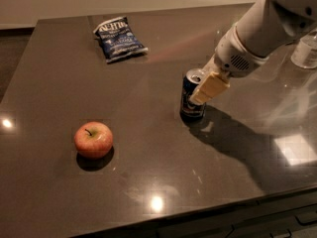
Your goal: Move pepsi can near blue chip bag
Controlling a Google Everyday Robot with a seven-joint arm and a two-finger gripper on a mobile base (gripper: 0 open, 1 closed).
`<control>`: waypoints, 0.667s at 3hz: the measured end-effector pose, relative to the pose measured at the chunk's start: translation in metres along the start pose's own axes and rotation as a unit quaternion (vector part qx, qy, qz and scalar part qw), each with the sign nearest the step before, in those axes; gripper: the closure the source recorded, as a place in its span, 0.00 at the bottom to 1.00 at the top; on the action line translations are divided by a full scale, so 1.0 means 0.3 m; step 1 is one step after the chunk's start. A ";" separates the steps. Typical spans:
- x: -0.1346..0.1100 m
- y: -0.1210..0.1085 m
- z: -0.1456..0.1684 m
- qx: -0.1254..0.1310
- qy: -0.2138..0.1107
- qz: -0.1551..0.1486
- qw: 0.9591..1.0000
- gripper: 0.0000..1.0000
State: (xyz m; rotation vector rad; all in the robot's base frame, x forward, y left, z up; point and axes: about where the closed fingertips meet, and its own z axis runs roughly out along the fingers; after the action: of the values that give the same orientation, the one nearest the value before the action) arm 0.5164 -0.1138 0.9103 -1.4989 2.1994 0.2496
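Note:
The pepsi can [190, 103] stands upright on the dark table [59, 73], right of centre. It is dark blue with a silver top. My gripper [200, 90] comes down from the upper right on a white arm and sits at the can's right side and top, overlapping it. The blue chip bag [119, 38] lies flat at the back of the table, well up and to the left of the can. It is crinkled, with white lettering on top.
A red apple [93, 139] sits at the front left of the table. A clear container [307, 48] stands at the far right edge, behind the arm. The table's front edge runs along the bottom of the view.

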 end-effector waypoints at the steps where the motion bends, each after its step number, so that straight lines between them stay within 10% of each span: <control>1: -0.023 0.010 -0.010 -0.009 -0.012 -0.003 1.000 0.64; 2: -0.079 -0.003 -0.032 -0.016 -0.023 -0.007 1.000 0.87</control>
State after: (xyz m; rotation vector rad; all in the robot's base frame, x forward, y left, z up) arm 0.5217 -0.0984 0.9299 -1.5108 2.1566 0.3146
